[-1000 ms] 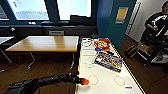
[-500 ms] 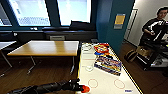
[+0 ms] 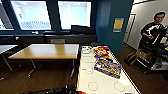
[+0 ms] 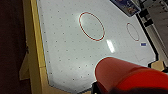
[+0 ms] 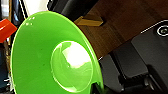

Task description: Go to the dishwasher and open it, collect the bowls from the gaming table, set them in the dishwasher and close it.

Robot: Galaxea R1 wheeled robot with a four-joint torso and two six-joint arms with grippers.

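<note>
Since a second ago your whole head view has slid: the gaming table (image 3: 105, 82) now sits lower and nearer the frame's centre, and the orange spot that lay at its near end has dropped almost out of frame at 6 o'clock. That is the camera travelling with the robot, not the table moving. I judge that you are backing or turning away from the table with the load aboard, so collection looks largely done and the dishwasher leg is still open.

Green bowl (image 5: 55, 57): in the right wrist view it sits tilted, close against the camera, its rim running off at 6 o'clock toward the gripper body. It is probably carried by the right arm, but the fingers are hidden and I cannot tell whether they are closed on it.

Orange cup (image 4: 130, 76): the left wrist view has it close to the lens at 5 o'clock, above the table's near corner. The left fingers cannot be made out either. A sliver of the same orange sits at 9 o'clock in the right wrist view.

From the head camera you get the board-game boxes (image 3: 107, 66) at the table's middle, the wooden table (image 3: 47, 51) at 9 o'clock and a person (image 3: 153, 30) at 2 o'clock. The left wrist view and the head view both show the two red rings (image 4: 91, 26) on the bare white top.
</note>
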